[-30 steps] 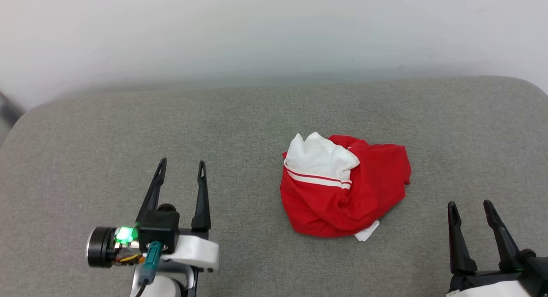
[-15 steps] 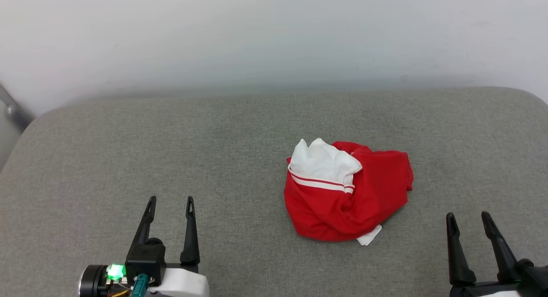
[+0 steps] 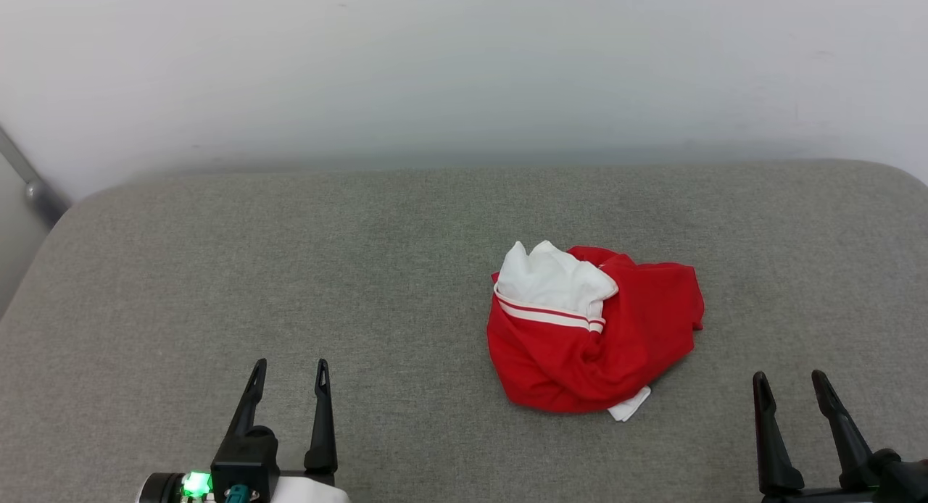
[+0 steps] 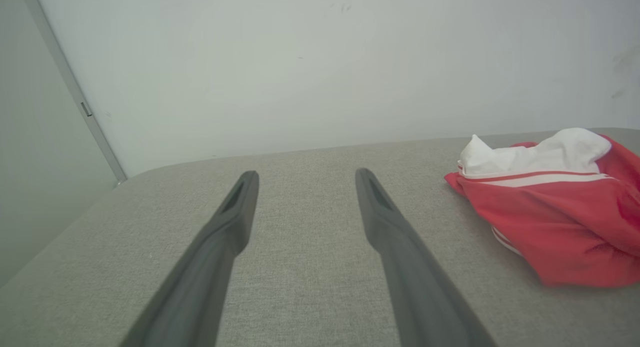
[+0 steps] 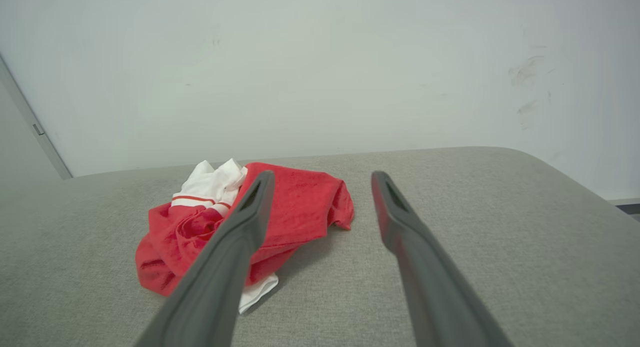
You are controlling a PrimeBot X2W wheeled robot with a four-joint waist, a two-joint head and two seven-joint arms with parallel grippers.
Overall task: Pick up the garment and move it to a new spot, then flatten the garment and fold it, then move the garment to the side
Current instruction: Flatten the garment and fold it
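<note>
Red garment (image 3: 594, 343) lies crumpled on the grey table (image 3: 290, 256), four o'clock of centre. At seven the left gripper (image 3: 290, 365), at five the right gripper (image 3: 789, 376), fingers spread wide, empty. Nothing lifted yet, so every step remains.

Surface (image 3: 290, 285): grey woven fabric, padded, with rounded far corners; fills the lower part of the head view.
Wall (image 3: 464, 68): plain off-white, rising directly behind the surface's far edge.
Scuffs (image 5: 527, 72): faint grey smudges on the wall, toward the right of the right wrist view.
Strip (image 4: 70, 82): slanted grey rail beyond the surface's left corner, with a small bracket (image 4: 86, 109) partway along.
</note>
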